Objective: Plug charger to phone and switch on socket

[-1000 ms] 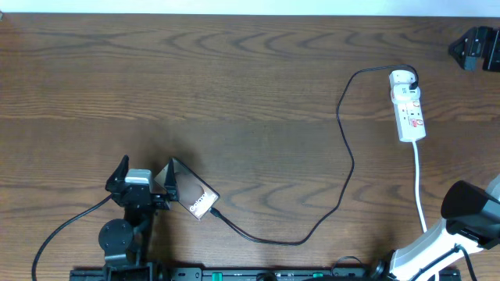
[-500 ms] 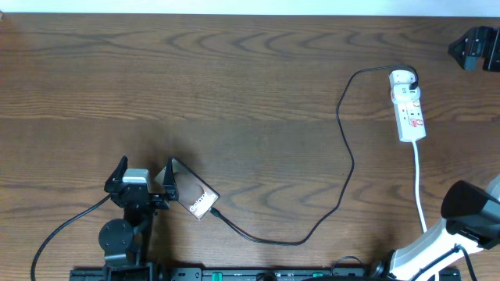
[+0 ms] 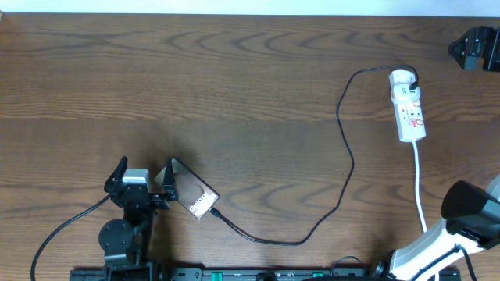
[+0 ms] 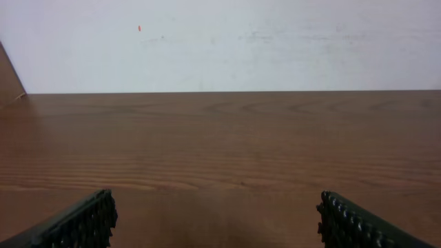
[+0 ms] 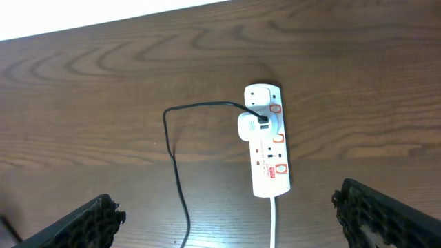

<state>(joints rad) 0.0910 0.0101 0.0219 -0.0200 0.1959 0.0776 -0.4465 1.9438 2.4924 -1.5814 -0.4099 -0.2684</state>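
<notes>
At the front edge, left of centre, the phone (image 3: 193, 195) lies beside the left gripper (image 3: 146, 168), jaws wide apart, empty. The charger (image 3: 353, 160) seems plugged into it and runs to the socket (image 3: 408, 109) near the far right corner. The right gripper (image 5: 224, 203), spread and empty, faces it; switching it on looks left to do.

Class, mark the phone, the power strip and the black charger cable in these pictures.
phone (image 3: 193, 193): overhead view, middle of its shiny face.
power strip (image 5: 270, 165): right wrist view, lower body by the red marks.
charger cable (image 3: 352, 164): overhead view, midway along its long curve.
</notes>
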